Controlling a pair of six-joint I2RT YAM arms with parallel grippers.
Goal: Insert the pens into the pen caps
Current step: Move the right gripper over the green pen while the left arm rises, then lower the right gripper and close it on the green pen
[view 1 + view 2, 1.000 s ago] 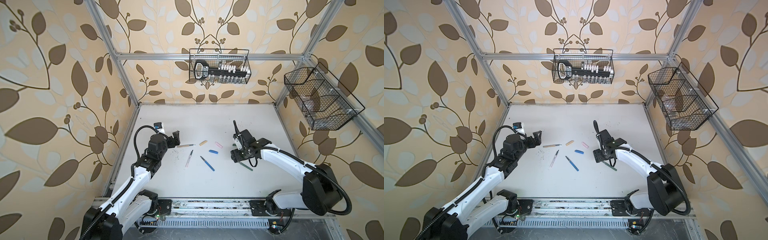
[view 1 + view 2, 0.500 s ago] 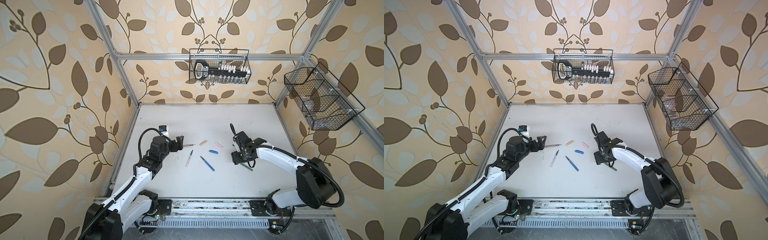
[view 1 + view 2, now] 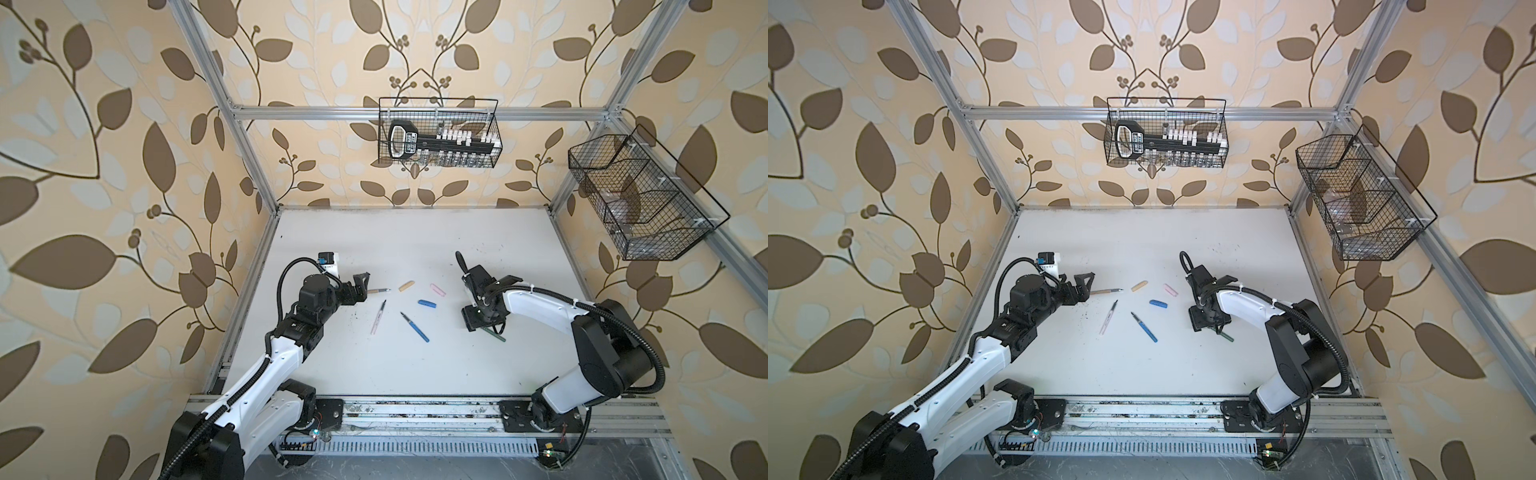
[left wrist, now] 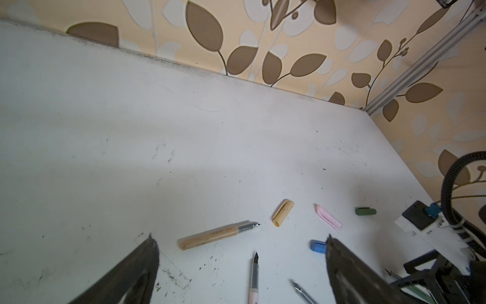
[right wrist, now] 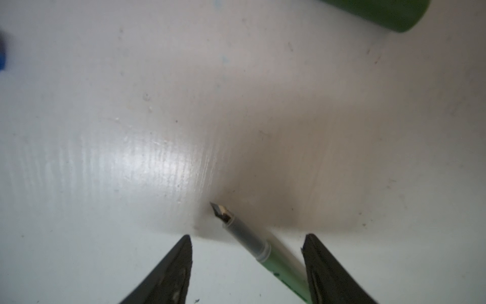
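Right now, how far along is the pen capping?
Done: nothing; the tan cap, pink cap, blue cap and green cap lie loose. In hand: right gripper open astride the green pen, left gripper open beside the tan pen. Left: all four, pink pen and blue pen untouched.

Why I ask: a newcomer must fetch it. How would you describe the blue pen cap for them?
On the white table, look at the loose pieces near its middle. The blue pen cap lies next to the pink cap, on the side nearer the metal base rail. It is the only short blue piece; the blue pen nearby is long and dark-tipped.
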